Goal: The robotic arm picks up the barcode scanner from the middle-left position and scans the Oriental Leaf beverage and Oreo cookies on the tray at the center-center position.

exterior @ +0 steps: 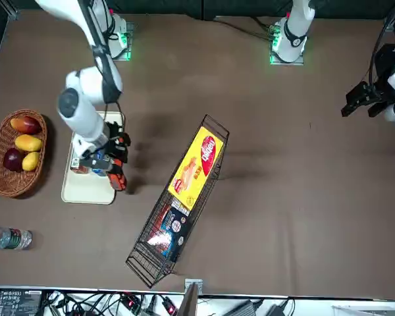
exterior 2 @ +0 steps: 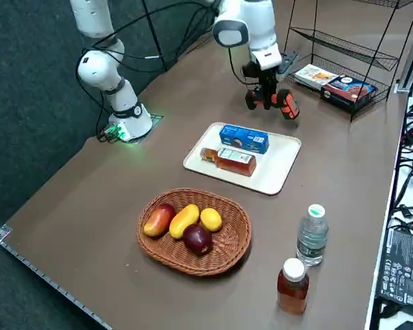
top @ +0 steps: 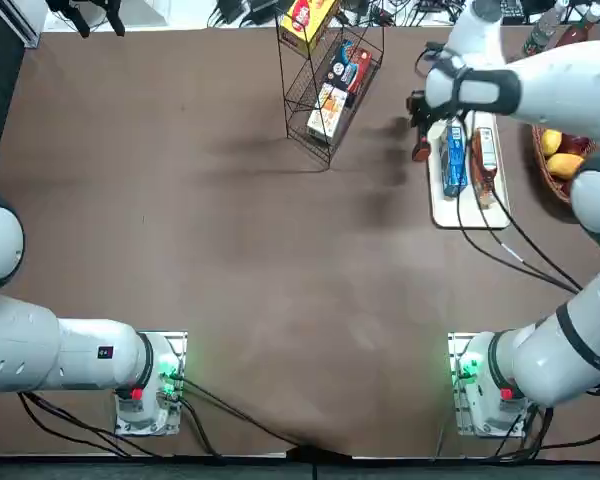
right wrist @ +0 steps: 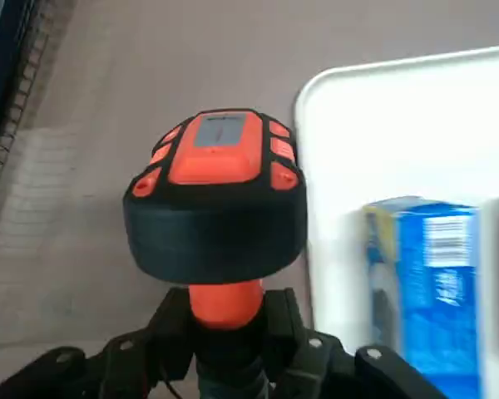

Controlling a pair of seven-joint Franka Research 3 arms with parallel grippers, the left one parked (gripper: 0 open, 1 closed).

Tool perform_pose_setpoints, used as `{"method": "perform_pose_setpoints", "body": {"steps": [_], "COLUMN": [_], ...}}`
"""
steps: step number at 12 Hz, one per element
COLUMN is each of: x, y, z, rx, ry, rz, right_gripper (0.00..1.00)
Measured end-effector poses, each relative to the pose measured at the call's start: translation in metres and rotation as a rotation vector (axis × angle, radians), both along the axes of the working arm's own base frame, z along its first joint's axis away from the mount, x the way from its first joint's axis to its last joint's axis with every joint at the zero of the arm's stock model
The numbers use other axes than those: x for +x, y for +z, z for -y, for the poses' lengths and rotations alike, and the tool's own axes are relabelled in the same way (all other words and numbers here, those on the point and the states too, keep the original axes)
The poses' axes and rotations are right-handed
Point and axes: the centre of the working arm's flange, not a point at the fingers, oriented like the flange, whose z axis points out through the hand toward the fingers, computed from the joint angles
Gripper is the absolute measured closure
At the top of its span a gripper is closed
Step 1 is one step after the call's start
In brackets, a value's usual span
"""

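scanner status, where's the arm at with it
Right pincer shut on the barcode scanner, held beside the tray. Oreo cookies and Oriental Leaf beverage lying on the tray. Nothing between scanner and packet.

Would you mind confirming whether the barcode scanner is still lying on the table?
No, the right gripper holds the barcode scanner up off the table, beside the tray.
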Motion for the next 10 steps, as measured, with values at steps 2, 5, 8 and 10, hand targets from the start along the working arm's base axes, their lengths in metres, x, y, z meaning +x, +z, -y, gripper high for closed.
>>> {"method": "perform_pose_setpoints", "body": {"steps": [2,5,8,10], "x": [-0.001,-0.006,-0.01,-0.013], "y": [0.03,0.048,0.048,0.043], "z": [0.031,0.091,0.121,0.124], "rx": [0.006,0.011,0.015,0.014], "ry": [0.01,0.038,0.032,0.028], "rz": [-0.025,-0.088,-0.108,-0.121], "right_gripper": [0.57,0.57,0.57,0.57]}}
